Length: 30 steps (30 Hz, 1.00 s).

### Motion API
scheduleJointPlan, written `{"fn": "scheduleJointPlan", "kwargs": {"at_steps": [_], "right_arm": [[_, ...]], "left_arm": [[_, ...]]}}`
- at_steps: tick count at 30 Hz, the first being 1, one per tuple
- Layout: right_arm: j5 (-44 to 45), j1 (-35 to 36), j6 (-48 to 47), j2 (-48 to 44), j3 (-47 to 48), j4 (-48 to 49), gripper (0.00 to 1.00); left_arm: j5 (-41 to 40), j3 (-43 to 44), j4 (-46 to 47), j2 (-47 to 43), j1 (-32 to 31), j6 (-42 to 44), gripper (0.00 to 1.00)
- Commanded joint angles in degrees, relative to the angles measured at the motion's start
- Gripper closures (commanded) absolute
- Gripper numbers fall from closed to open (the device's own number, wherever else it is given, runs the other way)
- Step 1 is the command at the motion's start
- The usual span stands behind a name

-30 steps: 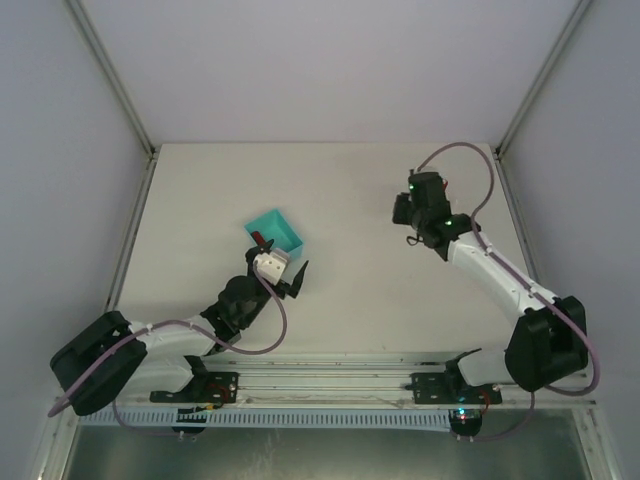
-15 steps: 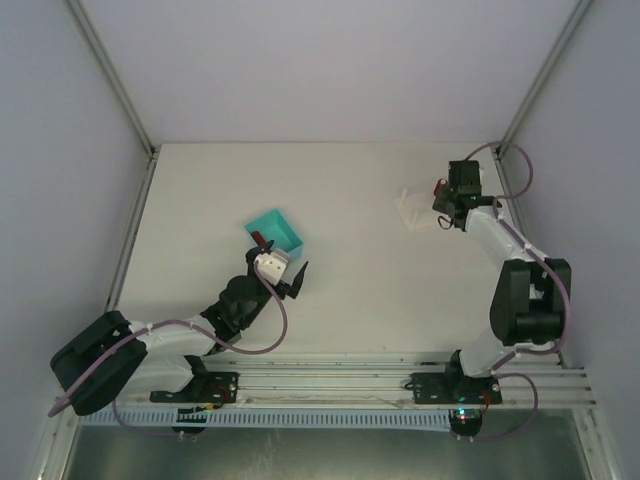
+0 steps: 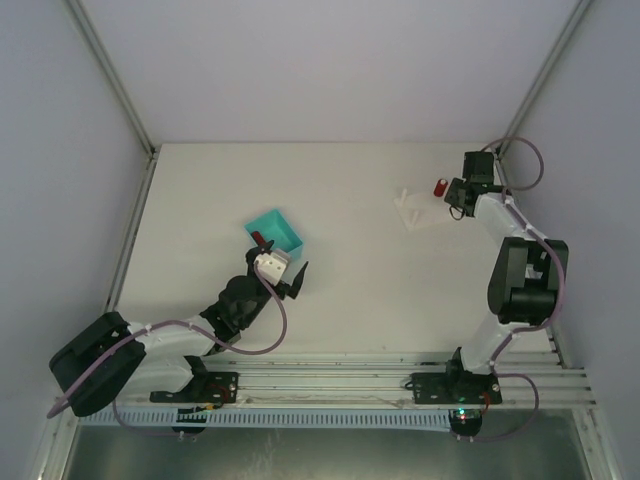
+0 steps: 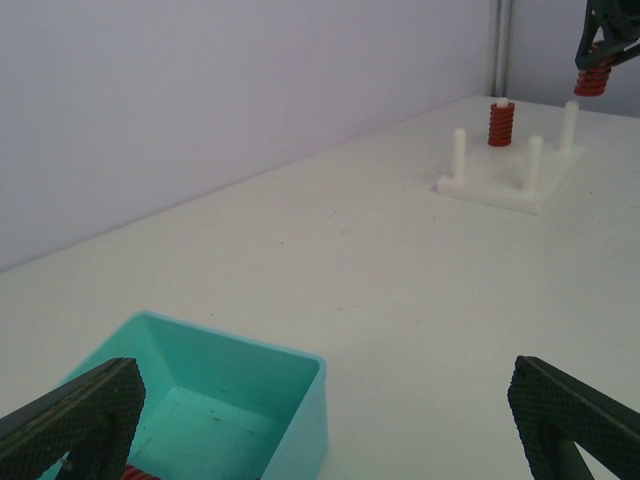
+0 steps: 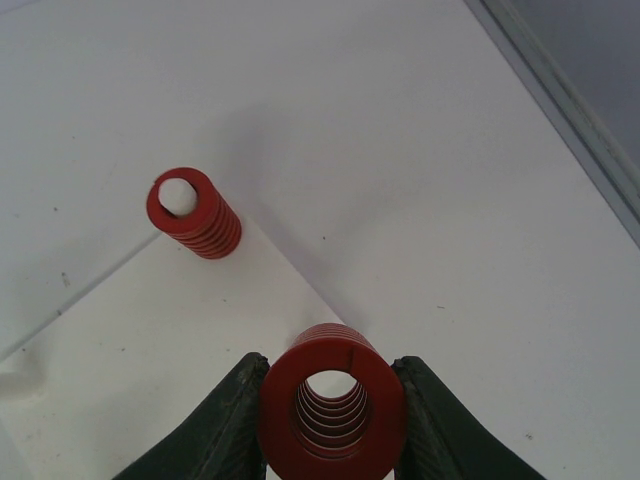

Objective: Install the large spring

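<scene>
Right pincer [image 5: 332, 412] clamped on the large spring [image 5: 335, 372], off the table [image 3: 350, 200].
Just ahead, a smaller red spring [image 5: 195, 215] sits on the white peg base [image 4: 510, 185]; left pincer [image 4: 320, 415] gapes apart at the teal bin [image 4: 215, 400].

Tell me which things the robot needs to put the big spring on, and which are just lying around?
Needed: large spring, held in the right gripper; white peg base.
Lying about: teal bin; smaller spring already on a peg; left gripper, open and idle.
</scene>
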Motion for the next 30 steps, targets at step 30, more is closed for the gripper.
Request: {"fn": "scheduleJointPlan", "kwargs": {"at_steps": [30], "right_arm": [[-4.5,-1.7,-0.2,9.1,7.9,-4.9,0.72]], "left_arm": [[0.9,2.0,-0.8,-1.2,-0.1,1.0,0.01]]}}
